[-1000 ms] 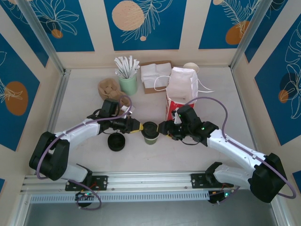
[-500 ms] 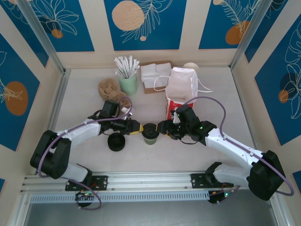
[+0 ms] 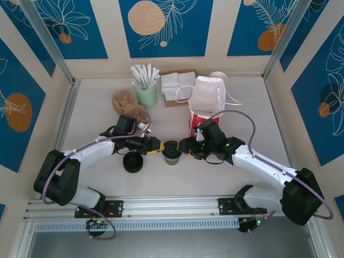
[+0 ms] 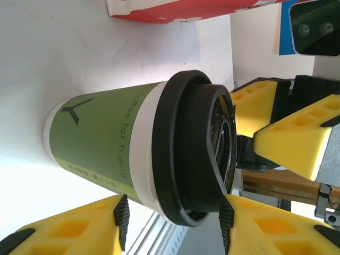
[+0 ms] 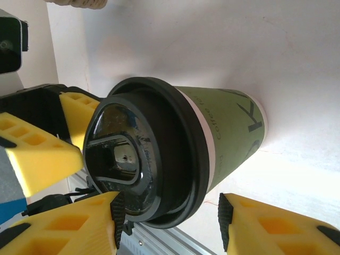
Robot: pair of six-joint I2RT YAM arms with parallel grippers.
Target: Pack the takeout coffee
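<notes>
Top external view shows the takeout coffee [image 3: 171, 151] standing upright near the middle of the white table [image 3: 252, 123]. It sits a little nearer to me than the red-and-white paper bag [image 3: 207, 99] and to its left, apart from it. My left gripper [image 3: 159, 146] comes in from the left and my right gripper [image 3: 184, 146] from the right, so the cup stands directly between their yellow tips, each close against its side. A low black stack of lids [image 3: 133, 161] lies just beside my left arm on the near side. Through the left wrist camera, my left fingers [image 4: 69, 234] are spread wide, one to each side of the cup's black lid [image 4: 186, 154], and they clamp nothing. The olive-green wall with its dark printed lettering lies in the gap ahead of them. I cannot tell whether the pads touch it. Through the right wrist camera it is the same from the other side. My right fingers [image 5: 276, 228] are parted wide with the lidded cup at their mouth, gripping nothing, and the left gripper's yellow tips show beyond the lid.
</notes>
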